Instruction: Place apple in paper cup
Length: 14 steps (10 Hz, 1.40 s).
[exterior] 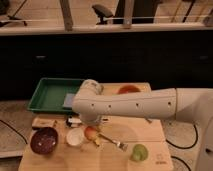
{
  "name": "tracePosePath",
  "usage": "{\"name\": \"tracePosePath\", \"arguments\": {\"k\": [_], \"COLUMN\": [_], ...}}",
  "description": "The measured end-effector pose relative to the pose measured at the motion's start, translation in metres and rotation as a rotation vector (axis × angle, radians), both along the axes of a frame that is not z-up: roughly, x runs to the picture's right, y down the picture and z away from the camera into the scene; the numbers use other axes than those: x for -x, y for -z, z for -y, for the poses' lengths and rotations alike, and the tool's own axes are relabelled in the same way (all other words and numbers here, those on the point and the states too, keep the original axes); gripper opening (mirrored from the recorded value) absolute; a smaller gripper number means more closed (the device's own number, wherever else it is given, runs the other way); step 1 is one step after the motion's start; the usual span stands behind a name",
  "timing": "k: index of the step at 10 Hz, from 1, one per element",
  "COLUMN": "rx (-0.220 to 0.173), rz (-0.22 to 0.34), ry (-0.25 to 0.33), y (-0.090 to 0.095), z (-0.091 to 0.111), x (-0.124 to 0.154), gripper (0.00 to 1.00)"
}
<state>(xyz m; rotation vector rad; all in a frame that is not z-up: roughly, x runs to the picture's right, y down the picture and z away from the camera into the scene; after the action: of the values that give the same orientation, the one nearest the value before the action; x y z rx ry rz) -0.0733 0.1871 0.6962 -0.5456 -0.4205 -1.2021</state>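
Note:
The apple (91,133), small and orange-red with a yellowish patch, is low over the wooden table, just right of the paper cup (75,137). The cup is white, stands upright and shows a pale inside. My gripper (92,124) hangs straight down from the thick white arm (130,105) and sits right on top of the apple. The arm's end hides most of the gripper. Apple and cup are nearly touching.
A dark maroon bowl (44,140) stands left of the cup. Behind are a green tray (50,95), an orange bowl (129,90) and a small brown packet (44,122). A fork (113,142) and a translucent green cup (139,152) lie to the right.

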Motion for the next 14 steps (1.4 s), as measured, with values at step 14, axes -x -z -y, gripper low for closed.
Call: {"name": "tracePosePath", "arguments": {"k": [14], "rx": [0.029], "rz": [0.070], "ry": [0.054], "y": [-0.004], "z": [0.001], "x": [0.056], "gripper": [0.00]}}
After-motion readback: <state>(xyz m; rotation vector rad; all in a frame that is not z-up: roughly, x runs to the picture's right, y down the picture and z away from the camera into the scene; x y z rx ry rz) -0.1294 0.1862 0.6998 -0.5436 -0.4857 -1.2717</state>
